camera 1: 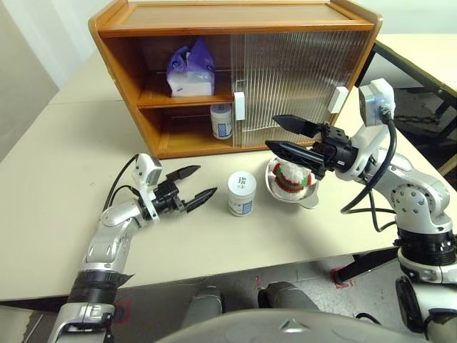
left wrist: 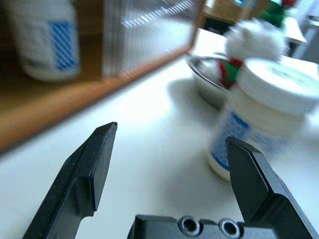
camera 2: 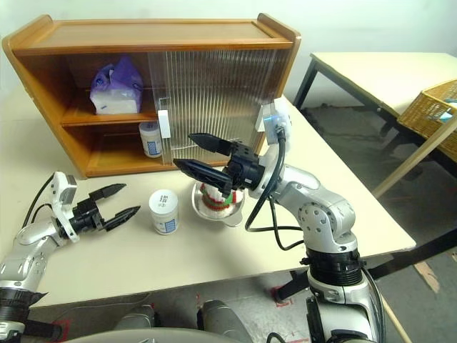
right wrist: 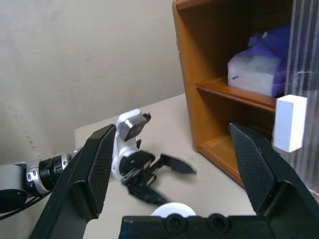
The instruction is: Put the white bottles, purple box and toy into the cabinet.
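Cream surface [camera 1: 86, 236], pale wall behind, second table off to the robot's right.

Head views: cabinet [camera 1: 235, 18] stands at the back of the surface, its ribbed sliding doors [camera 1: 285, 78] pushed to the right, left half open. Purple box [camera 1: 191, 70] sits on the upper shelf. One white bottle [camera 1: 221, 121] stands on the lower shelf, just beside the door edge. Second white bottle [camera 1: 241, 194] stands upright on the surface in front of the cabinet. Toy [camera 1: 291, 176] lies in a steel bowl [camera 1: 308, 198] just right of that bottle. Left gripper [camera 1: 200, 183] is low over the surface, left of the loose bottle and apart from it, jaws spread, empty. Right gripper [camera 1: 277, 134] hangs above the bowl, pointing left, jaws wide, empty.

Left wrist view: jaws apart, nothing between them. Loose bottle [left wrist: 259, 119] is near one fingertip, not touching. Toy [left wrist: 249, 45] and bowl rim [left wrist: 199, 74] behind it; shelf bottle [left wrist: 47, 40] blurred in the cabinet.

Right wrist view: jaws wide. Between them, the left gripper [right wrist: 172, 181] over the surface, and the lid of the loose bottle [right wrist: 172, 209]. Purple box [right wrist: 259, 67] on the upper shelf; a white door handle [right wrist: 289, 122] close by.
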